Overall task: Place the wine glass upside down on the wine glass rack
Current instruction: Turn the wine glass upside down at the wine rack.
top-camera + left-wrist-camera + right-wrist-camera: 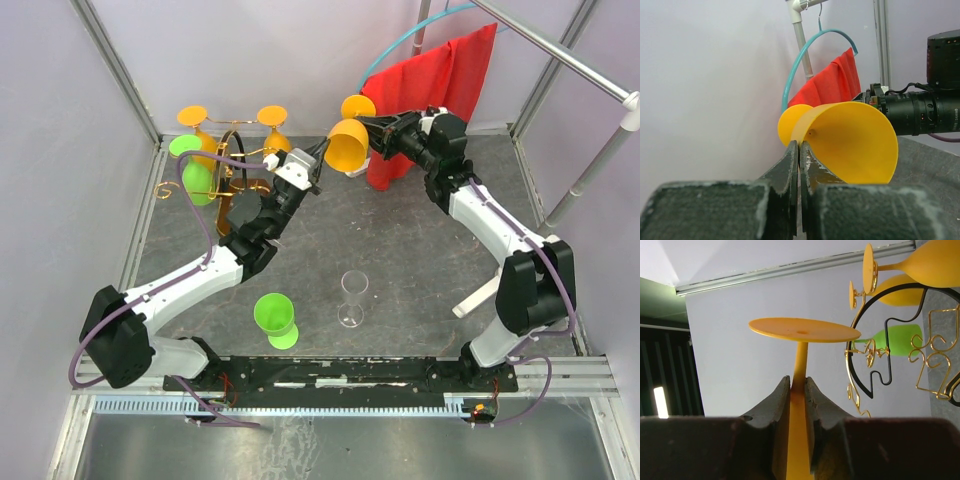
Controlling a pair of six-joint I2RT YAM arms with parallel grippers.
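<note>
An orange wine glass (347, 146) hangs in the air at the back middle, lying sideways between both grippers. My right gripper (372, 128) is shut on its stem; the right wrist view shows the stem between the fingers (798, 380) with the round foot (805, 330) beyond. My left gripper (320, 152) is shut with its tips pinching the bowl's rim (799, 143); the open bowl (855, 142) faces the left wrist camera. The wine glass rack (236, 172), gold wire with a black loop handle, stands at the back left, left of the held glass, and shows in the right wrist view (935, 367).
Two orange glasses (192, 117) (272, 115) and a green one (198, 180) hang on the rack. A green glass (274, 318) and a clear glass (352, 297) stand near the front. A red cloth (430, 90) on a teal hanger hangs at the back right; white pipes (585, 175) stand right.
</note>
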